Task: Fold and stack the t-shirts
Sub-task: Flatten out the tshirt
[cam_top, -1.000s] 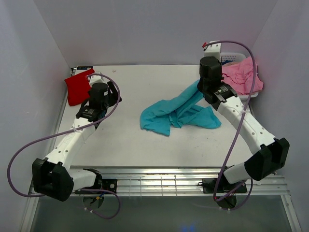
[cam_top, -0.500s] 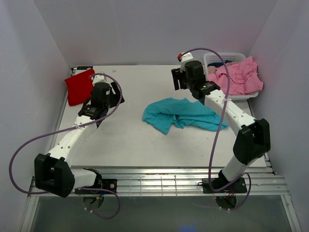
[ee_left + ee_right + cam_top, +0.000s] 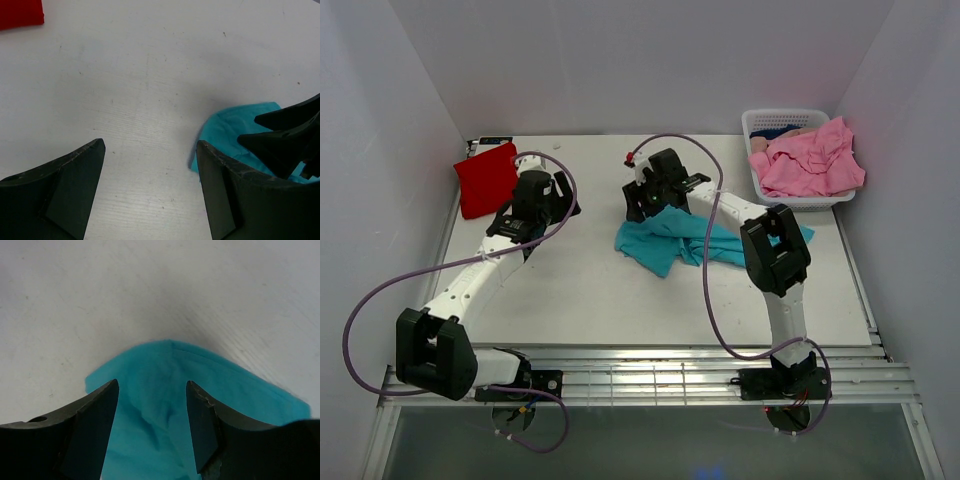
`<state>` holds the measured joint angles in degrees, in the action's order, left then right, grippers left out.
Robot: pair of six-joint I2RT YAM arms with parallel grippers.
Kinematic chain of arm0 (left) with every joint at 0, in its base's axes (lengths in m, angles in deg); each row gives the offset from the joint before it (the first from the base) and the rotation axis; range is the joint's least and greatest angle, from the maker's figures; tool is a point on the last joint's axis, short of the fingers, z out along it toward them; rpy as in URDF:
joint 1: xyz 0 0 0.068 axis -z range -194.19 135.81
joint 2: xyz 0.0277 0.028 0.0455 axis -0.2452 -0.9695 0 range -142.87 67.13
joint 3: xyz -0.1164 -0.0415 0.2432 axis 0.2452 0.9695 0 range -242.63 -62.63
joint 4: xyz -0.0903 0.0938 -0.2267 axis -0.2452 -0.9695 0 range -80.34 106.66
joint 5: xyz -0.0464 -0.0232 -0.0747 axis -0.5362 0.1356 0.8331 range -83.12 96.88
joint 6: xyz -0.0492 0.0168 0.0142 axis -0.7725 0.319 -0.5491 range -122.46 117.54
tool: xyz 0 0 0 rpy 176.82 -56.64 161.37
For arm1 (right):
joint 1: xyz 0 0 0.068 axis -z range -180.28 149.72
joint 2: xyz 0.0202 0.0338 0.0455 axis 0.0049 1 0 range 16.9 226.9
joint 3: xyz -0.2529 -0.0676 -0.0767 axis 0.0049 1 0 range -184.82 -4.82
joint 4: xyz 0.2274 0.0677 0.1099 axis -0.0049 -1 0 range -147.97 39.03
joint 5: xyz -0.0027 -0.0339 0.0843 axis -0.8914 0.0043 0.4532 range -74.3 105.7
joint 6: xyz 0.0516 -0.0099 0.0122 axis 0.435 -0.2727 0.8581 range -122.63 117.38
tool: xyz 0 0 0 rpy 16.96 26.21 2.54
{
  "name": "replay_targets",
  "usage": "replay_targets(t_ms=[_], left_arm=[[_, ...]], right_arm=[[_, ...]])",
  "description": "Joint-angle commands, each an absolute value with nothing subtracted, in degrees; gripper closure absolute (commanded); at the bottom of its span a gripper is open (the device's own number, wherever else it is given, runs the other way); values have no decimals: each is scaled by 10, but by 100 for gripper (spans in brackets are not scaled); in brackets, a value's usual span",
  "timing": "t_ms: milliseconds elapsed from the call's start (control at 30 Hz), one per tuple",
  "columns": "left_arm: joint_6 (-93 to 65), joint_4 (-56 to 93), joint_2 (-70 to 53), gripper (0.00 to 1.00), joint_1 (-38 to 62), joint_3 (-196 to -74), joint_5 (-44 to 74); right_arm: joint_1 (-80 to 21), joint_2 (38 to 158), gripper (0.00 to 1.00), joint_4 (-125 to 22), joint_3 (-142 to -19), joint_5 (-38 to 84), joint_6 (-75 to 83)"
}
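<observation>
A crumpled teal t-shirt (image 3: 672,238) lies mid-table. My right gripper (image 3: 642,204) hovers over its far left edge, jaws open, with nothing between them; in the right wrist view the teal t-shirt (image 3: 165,390) fills the space under the right gripper (image 3: 152,385). My left gripper (image 3: 563,198) is open over bare table to the left of the shirt. In the left wrist view the left gripper (image 3: 150,145) frames bare table, with the teal t-shirt (image 3: 230,127) just to its right. A folded red t-shirt (image 3: 485,178) lies at the far left. Pink t-shirts (image 3: 810,160) spill over the basket.
A white slotted basket (image 3: 772,118) stands at the far right corner. White walls close in the table's left, back and right sides. The right arm's dark fingers (image 3: 287,132) show at the right edge of the left wrist view.
My right gripper swung left from beside the basket to the teal shirt's left edge and opened; the shirt dropped flat onto the table. The left gripper edged slightly toward the shirt.
</observation>
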<state>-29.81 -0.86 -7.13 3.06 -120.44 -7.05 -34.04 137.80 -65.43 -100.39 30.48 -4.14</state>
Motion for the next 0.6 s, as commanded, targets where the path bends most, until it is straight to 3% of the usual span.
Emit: replay_targets(t_ms=[0,233,567], left_arm=[[-294,0,-70,16,28,-1220,-61],[-295,-1,-68,15,28,-1216,-59],[-294,-4,-61,15,28,-1216,-59]], right_arm=[[-382,1357,37,-654,-993,356,-58],[-432,1350,37,-653,-954,349,-58],[-449,1346,38,-633,-936,245,-68]])
